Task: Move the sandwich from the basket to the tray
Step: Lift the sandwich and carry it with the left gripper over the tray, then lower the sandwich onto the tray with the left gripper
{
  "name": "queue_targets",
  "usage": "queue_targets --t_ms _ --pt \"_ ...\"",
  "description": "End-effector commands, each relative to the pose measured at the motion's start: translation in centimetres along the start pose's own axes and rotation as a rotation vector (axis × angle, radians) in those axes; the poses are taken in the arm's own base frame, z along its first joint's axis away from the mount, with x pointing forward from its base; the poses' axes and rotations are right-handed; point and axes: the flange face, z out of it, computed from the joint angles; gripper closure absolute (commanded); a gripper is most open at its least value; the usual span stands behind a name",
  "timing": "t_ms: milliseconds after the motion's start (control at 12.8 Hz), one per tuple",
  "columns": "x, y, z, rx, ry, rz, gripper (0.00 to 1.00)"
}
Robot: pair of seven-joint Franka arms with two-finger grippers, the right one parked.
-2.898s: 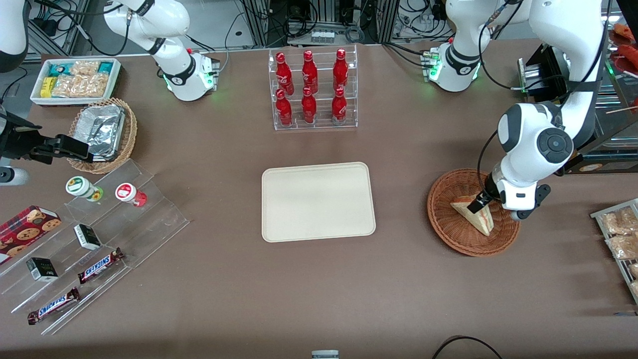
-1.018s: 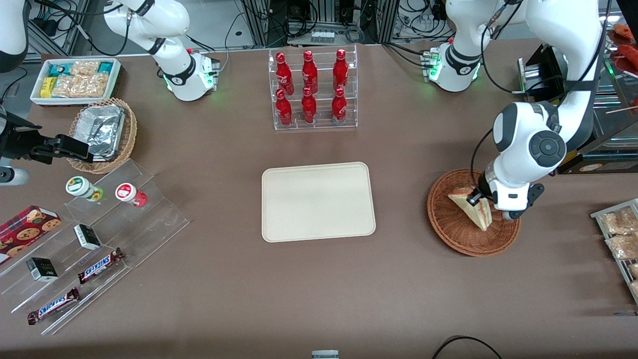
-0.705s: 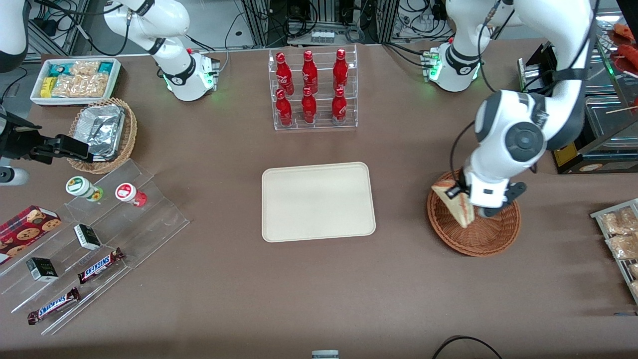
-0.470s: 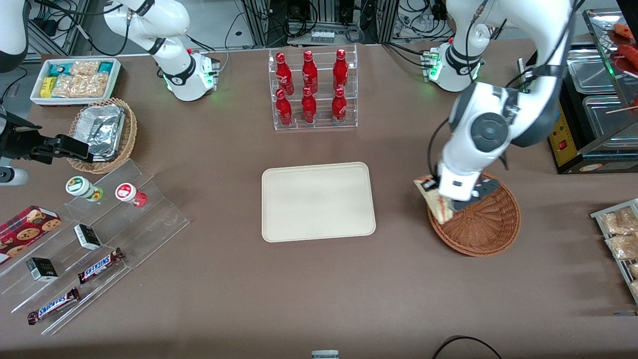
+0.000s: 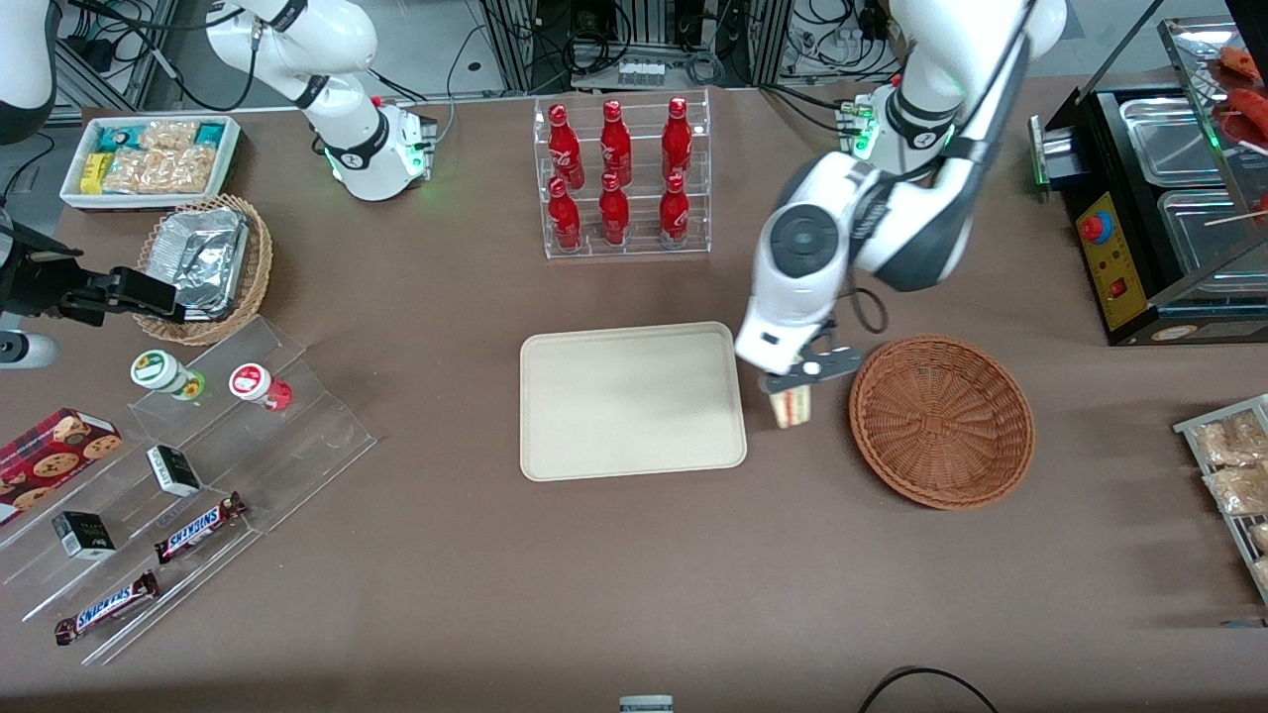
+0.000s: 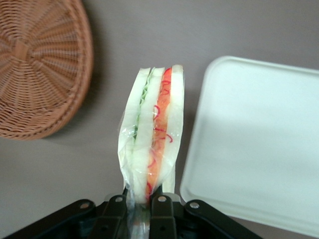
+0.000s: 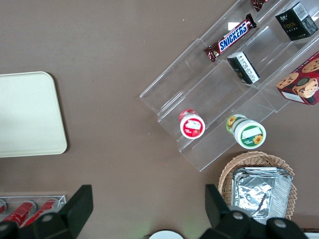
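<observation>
Lifted out of the basket point(image 5: 941, 421), the sandwich point(image 5: 792, 404) now hangs above the table between basket and tray point(image 5: 632, 399), just beside the tray's edge. The gripper point(image 6: 138, 211) pinches its wrapped end, cut edge showing.

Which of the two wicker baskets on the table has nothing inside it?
The reddish-brown round basket, beside the gripper holding the sandwich, has nothing in it. The lighter tan basket, toward the parked arm's end, holds a foil container.

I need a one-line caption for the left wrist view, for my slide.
End effector holds the wrapped sandwich over the table, between the wicker basket and the cream tray.
</observation>
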Motion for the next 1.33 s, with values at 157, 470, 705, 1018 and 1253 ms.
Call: queue_targets --t_ms 157,470,705,1018,1253 --pt "-0.9 7.5 0.9 0.036 0.003 0.070 1.00" --pt "-1.8 12.1 1.4 0.010 0.021 0.072 1.00" --pt "-2.1 14.9 2.0 -0.049 -0.015 0.052 1.00" --pt "-2.4 17.7 3.4 -0.118 -0.004 0.013 1.00" --pt "-2.6 19.3 4.1 -0.150 0.000 -0.022 1.00"
